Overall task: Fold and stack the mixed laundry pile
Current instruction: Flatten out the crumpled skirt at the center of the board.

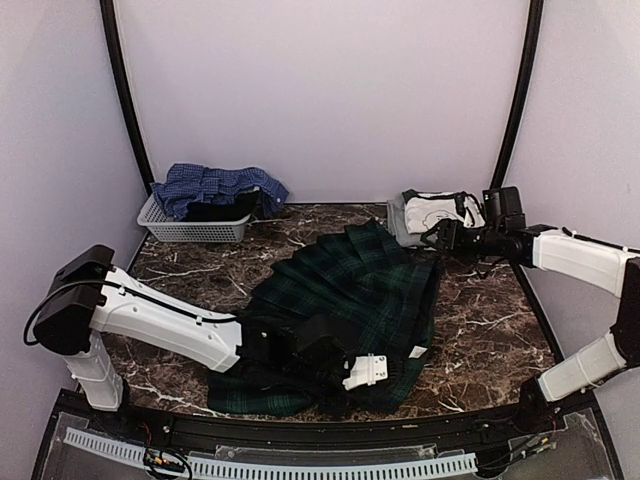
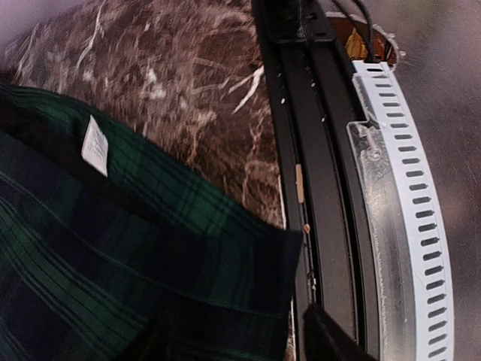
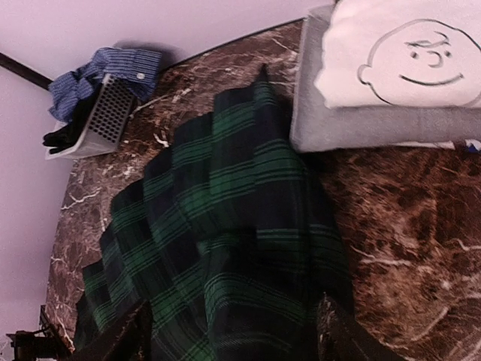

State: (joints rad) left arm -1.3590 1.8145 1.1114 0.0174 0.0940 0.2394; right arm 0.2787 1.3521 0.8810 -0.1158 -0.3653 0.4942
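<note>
The dark green tartan skirt (image 1: 345,290) lies spread across the middle of the marble table (image 1: 490,320). Low over its near hem is my left gripper (image 1: 350,385). In the left wrist view that gripper (image 2: 237,342) is open, and the skirt's corner (image 2: 225,278) lies slack under the jaws. By the skirt's far right corner, my right gripper (image 1: 432,238) is also open. The right wrist view shows this gripper (image 3: 233,342) holding nothing, its jaws wide over the tartan skirt (image 3: 225,248). A blue checked shirt (image 1: 220,185) and a dark item (image 1: 220,211) sit in the basket.
The pale grey slatted basket (image 1: 190,230) stands at the back left. At the back right, beside my right gripper, a folded white tee with a cartoon face (image 3: 409,53) lies on a folded grey garment (image 3: 376,124). A black rail (image 2: 323,188) runs along the table's near edge.
</note>
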